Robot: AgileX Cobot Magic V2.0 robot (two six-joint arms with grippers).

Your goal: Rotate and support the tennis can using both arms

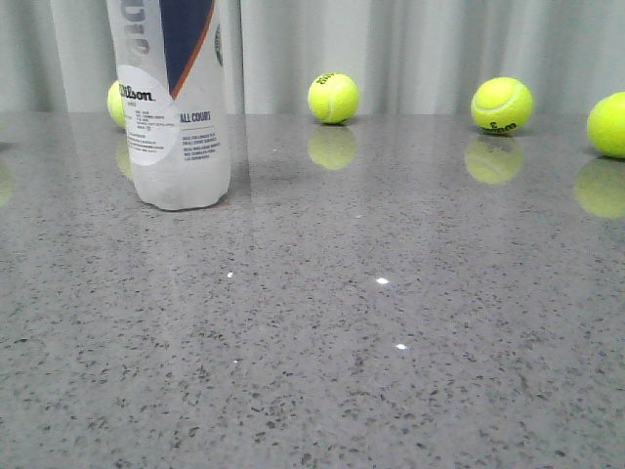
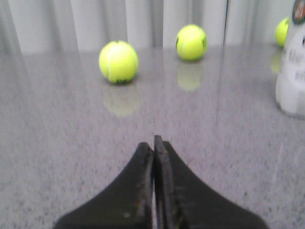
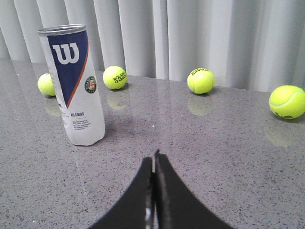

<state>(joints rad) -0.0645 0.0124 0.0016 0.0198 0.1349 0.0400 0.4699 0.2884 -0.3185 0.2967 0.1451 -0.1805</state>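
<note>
The tennis can [image 1: 176, 98] stands upright on the grey table at the back left of the front view, its top cut off by the frame. It shows whole in the right wrist view [image 3: 72, 83], with its navy panel, orange stripe and silver rim. Only a strip of its white side shows in the left wrist view [image 2: 293, 71]. My left gripper [image 2: 153, 143] is shut and empty, low over the table, well apart from the can. My right gripper [image 3: 153, 160] is shut and empty, also apart from the can. Neither gripper shows in the front view.
Yellow-green tennis balls lie along the back by the grey curtain: one behind the can [image 1: 116, 103], others further right [image 1: 333, 98] [image 1: 502, 105] [image 1: 609, 124]. Two balls lie ahead of the left gripper [image 2: 118, 61] [image 2: 191, 42]. The speckled grey table [image 1: 322, 342] fills the foreground.
</note>
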